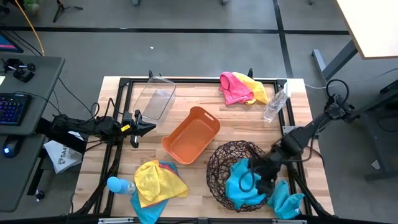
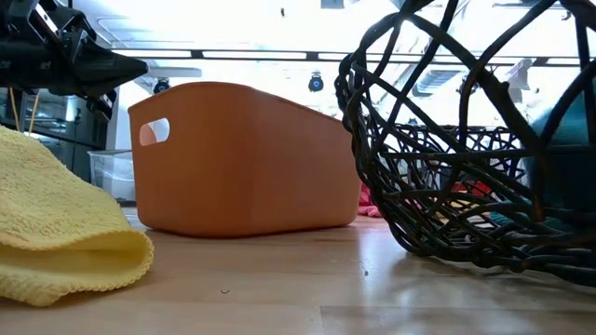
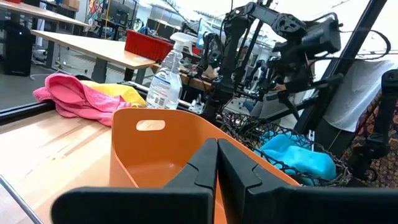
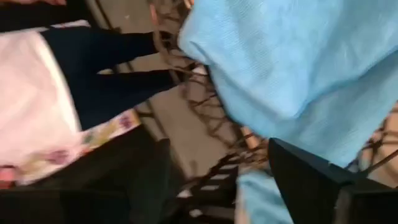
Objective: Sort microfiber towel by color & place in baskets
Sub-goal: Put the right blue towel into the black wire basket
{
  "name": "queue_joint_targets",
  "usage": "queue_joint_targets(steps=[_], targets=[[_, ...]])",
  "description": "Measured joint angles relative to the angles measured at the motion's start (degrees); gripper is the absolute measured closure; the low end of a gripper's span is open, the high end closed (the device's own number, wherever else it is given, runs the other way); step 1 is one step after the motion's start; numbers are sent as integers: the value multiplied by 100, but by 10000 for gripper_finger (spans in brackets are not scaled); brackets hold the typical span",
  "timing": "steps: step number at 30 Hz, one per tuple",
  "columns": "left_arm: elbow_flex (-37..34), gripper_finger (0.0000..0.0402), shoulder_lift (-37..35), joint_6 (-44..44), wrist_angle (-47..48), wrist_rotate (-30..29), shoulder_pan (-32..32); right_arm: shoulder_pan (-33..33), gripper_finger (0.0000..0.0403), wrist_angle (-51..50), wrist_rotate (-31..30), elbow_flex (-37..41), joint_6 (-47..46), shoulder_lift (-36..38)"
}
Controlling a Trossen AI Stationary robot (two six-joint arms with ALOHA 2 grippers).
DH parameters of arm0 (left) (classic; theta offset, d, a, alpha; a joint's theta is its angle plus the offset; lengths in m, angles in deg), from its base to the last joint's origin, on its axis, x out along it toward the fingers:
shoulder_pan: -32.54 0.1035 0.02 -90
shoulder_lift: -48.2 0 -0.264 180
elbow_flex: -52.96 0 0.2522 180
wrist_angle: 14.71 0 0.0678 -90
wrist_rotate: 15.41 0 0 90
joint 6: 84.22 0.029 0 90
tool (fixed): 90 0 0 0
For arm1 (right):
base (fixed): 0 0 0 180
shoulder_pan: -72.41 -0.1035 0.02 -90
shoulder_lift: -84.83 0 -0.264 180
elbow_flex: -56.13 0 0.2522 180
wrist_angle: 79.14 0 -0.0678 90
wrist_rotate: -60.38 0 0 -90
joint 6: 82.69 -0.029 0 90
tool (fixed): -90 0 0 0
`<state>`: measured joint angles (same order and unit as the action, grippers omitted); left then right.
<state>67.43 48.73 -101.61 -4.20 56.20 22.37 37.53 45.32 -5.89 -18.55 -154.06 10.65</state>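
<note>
While poised over the near right part of the wooden table (image 1: 205, 93), right gripper (image 1: 266, 177) down at the rim of the round dark brown woven-wire basket (image 1: 217, 163), fingers (image 4: 311, 180) spread apart and holding nothing, with sky-blue cloth just beyond them in the right wrist view. Inside that basket, a crumpled sky-blue microfiber towel (image 1: 239, 183), soft and finely napped, bulging against the wire loops; just beside the basket on its right, a second sky-blue towel (image 1: 289, 202) lying on the table near the front edge. Left gripper (image 1: 149, 126) parked well above the left side of the table, pointed toward the orange plastic tub (image 1: 191, 135), fingers (image 3: 239, 171) pressed together on nothing. Orange tub between the clear plastic bin (image 1: 154, 99) and the wire basket, set diagonally, with a slot handle in its end wall and no towel visible inside. Clear bin farther back on the left, likewise without a visible towel. At the near left, a loose heap: a yellow towel (image 1: 158, 180) draped on top, folded and fluffy, with another blue towel (image 1: 149, 208) showing beneath it and a small blue-capped bottle (image 1: 118, 185) touching the pile's left side. At the far right, a pink towel (image 1: 235, 88) bunched over a second yellow towel (image 1: 258, 90), next to a clear spray bottle (image 1: 275, 104) standing by the table's right rail.
</note>
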Motion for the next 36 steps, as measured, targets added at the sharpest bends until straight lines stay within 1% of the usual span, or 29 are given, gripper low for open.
queue_joint_targets(steps=[2, 4, 7, 9, 11, 14, 16, 18, 20, 24, 27, 30, 33, 36], targets=[[0, 401, -1, 1, 2, 0, 2, 114, 123, -1, 287, -134, -253, 0], [0, 401, 0, 0, 0, 0, 0, 78, 118, 21, 593, -291, -624, 0], [0, 401, 0, 0, 2, 2, 2, -265, 117, 67, 1132, -480, -1234, 0], [0, 401, -2, 1, 1, 0, 0, -637, 117, 119, 1128, -610, -1549, 0], [0, 401, 0, 2, 0, 1, 1, -1067, 117, 189, 758, -671, -1960, 0], [0, 401, 0, 2, 0, 2, 1, -1710, 117, 115, -227, -670, -2850, -45], [0, 401, -2, 2, 2, 2, 2, -2054, 117, -106, -723, -670, -3229, -171], [0, 401, -1, 2, 2, 0, 1, -2292, 117, -324, -809, -668, -3277, -403], [0, 401, -1, 0, 1, 1, 1, -2432, 117, -423, -687, -668, -3154, -663], [0, 401, -1, 0, 2, 0, 1, -2552, 117, -439, -351, -667, -2661, -1219], [0, 401, -2, 0, 0, 2, 0, -2590, 117, -508, -262, -666, -2362, -1552], [0, 401, -2, 1, 0, 2, 2, -2642, 117, -699, -369, -666, -2122, -1806], [0, 401, 0, 0, -2, 0, 2, -2715, 117, -1095, -476, -663, -1950, -2034], [0, 401, 0, 2, 2, 2, 2, -2823, 117, -1380, -713, -663, -1856, -2173]])
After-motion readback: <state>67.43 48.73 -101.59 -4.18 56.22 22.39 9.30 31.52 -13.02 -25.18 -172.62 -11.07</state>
